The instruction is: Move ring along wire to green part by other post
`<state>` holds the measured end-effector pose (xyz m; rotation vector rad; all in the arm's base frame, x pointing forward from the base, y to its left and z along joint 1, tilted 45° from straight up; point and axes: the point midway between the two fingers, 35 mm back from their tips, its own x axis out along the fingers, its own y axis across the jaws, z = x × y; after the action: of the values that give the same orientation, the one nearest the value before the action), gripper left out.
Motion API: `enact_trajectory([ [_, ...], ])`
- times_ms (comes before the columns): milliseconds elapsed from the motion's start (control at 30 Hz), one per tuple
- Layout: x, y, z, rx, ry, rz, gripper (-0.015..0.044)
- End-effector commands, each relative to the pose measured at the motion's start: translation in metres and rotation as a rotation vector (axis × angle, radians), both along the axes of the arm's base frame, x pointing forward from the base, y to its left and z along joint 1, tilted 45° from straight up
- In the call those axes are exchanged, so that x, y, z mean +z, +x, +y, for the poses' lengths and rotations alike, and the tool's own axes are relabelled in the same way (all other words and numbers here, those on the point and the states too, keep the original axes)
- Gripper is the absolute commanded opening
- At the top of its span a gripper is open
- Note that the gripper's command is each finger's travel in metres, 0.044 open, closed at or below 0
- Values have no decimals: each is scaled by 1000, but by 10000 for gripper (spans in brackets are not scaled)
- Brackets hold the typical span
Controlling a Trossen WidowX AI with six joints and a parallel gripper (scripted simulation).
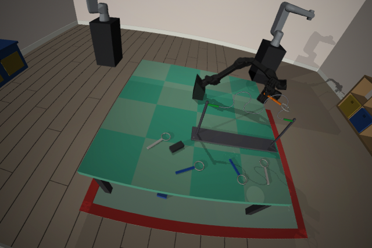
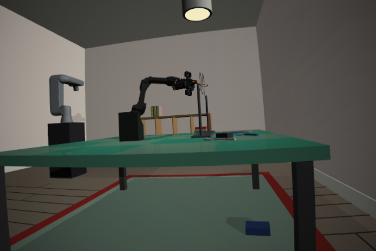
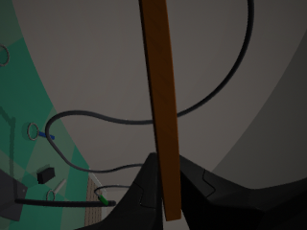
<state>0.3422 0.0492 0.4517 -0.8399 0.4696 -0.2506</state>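
Observation:
My gripper (image 1: 268,95) (image 2: 191,84) (image 3: 160,157) is shut on the orange handle (image 1: 275,100) (image 3: 160,77) and holds it high above the table's right edge. The ring (image 1: 281,104) at the handle's far end sits around the thin grey wire (image 1: 244,101) (image 3: 246,38). It is a short way from the green part (image 1: 288,119) next to the right post (image 1: 283,132). The other green part (image 1: 214,105) is next to the left post (image 1: 202,116). In the wrist view the ring is out of frame at the top. I cannot tell whether the ring touches the wire.
The posts stand on a dark base plate (image 1: 234,140). Loose rings with grey handles (image 1: 158,141) (image 1: 264,170) and blue handles (image 1: 189,168) (image 1: 235,170) and a black block (image 1: 176,146) lie on the green table (image 1: 120,149). A blue block (image 2: 257,227) lies on the floor mat.

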Motion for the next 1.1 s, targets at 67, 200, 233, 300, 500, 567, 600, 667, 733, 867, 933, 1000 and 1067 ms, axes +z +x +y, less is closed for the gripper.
enact_trajectory([
  [67, -3, 1, 2, 0, 77, 1, -150],
  [200, -5, 1, 4, 2, 133, 0, -150],
  [233, -5, 1, 4, 2, 147, 0, -150],
  [300, -6, 2, 5, 3, 175, 0, -150],
  [500, -8, 2, 8, 6, 260, -1, -150],
  [567, -9, 2, 9, 7, 288, -2, -150],
  [600, -9, 2, 10, 8, 302, -2, -150],
  [667, -10, 2, 11, 9, 330, -2, -150],
  [733, -11, 2, 12, 10, 358, -3, -150],
  [867, -12, 2, 14, 13, 414, -4, -150],
  [933, -12, 2, 15, 14, 443, -4, -150],
  [1000, -13, 2, 16, 15, 471, -4, -150],
  [1067, -13, 2, 17, 17, 499, -5, -150],
])
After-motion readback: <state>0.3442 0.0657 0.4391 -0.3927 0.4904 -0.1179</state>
